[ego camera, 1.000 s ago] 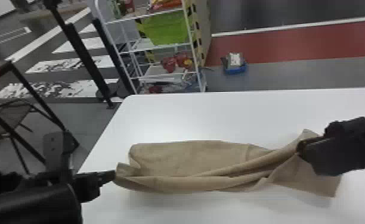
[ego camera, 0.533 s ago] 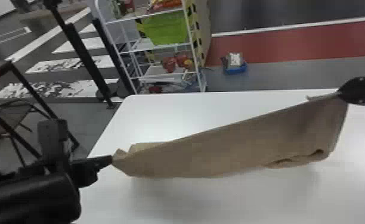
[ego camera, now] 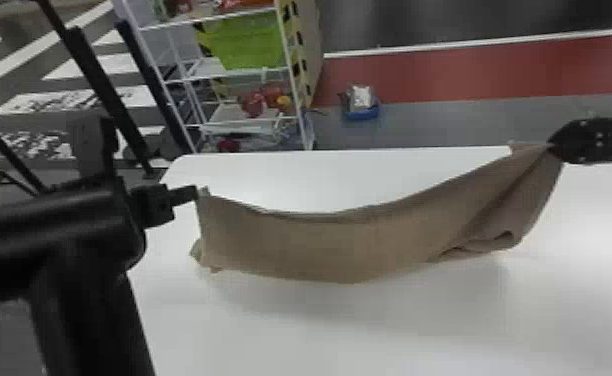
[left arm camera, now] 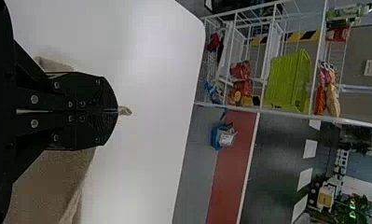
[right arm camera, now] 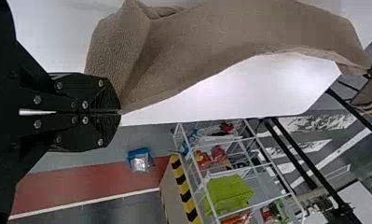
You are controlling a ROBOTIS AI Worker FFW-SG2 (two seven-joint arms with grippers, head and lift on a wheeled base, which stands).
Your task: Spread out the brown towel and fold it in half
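Brown towel [ego camera: 330, 250] hangs stretched between the two grippers; reading the head view as a clock centred on the towel's middle, its upper edge dips at twelve and climbs higher toward two. The left gripper [ego camera: 195, 193], between nine and ten o'clock, has its jaws clamped on one corner, a small tuft poking past the tips. The right gripper [ego camera: 554, 146], at two o'clock, has its jaws pinched together on another corner. A curled fold shows at three o'clock, by the lower edge. I can't tell whether the lower edge touches the tabletop.

White tabletop shows between the towel's upper edge and the table's far edge at twelve, with a broader stretch at six.

At eleven o'clock, beyond the table, a white wire rack [ego camera: 295, 107] holds a green bin [ego camera: 250, 42], with red items [ego camera: 255, 103] on a lower shelf. On the floor at twelve, a blue container [ego camera: 362, 114] holds something silvery [ego camera: 361, 96].

The white table [ego camera: 295, 330] has shadow under the towel. Behind it, grey floor [ego camera: 445, 122] meets a red strip [ego camera: 445, 72] at one o'clock; dark posts [ego camera: 101, 92] stand at ten.
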